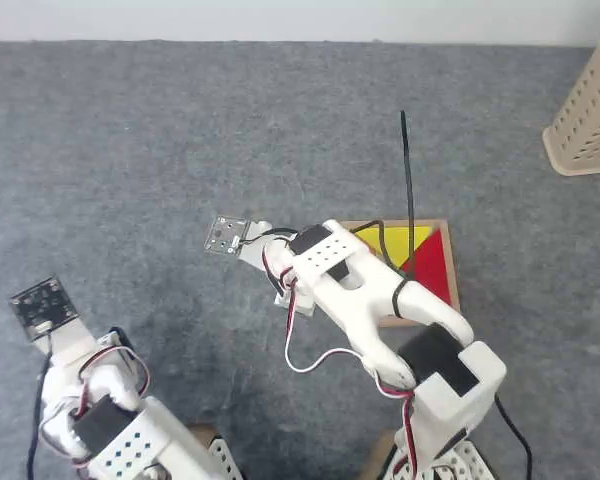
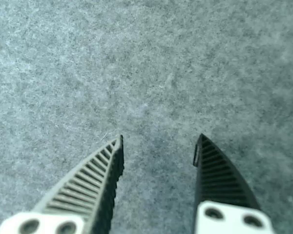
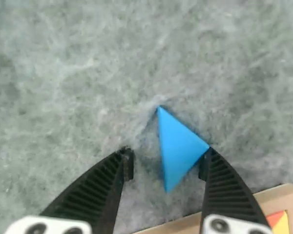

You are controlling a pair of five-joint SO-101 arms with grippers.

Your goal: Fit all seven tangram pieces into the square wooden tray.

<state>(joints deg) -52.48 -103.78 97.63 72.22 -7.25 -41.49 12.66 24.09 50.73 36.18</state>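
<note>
The square wooden tray [image 1: 450, 262] lies right of the table's middle, with a yellow piece [image 1: 390, 240] and a red piece [image 1: 433, 262] in it, partly covered by the right arm. In the right wrist view a blue triangle [image 3: 178, 146] lies on the grey felt between the fingers of my right gripper [image 3: 166, 158], which is open; one finger [image 3: 219, 180] touches the triangle's corner. The tray's edge [image 3: 268, 200] shows just beside it. My left gripper [image 2: 158, 144] is open over bare felt at the near left.
A beige perforated basket [image 1: 590, 110] stands at the far right. A thin black rod [image 1: 408, 170] rises near the tray. The grey felt mat [image 1: 180, 140] covers the table.
</note>
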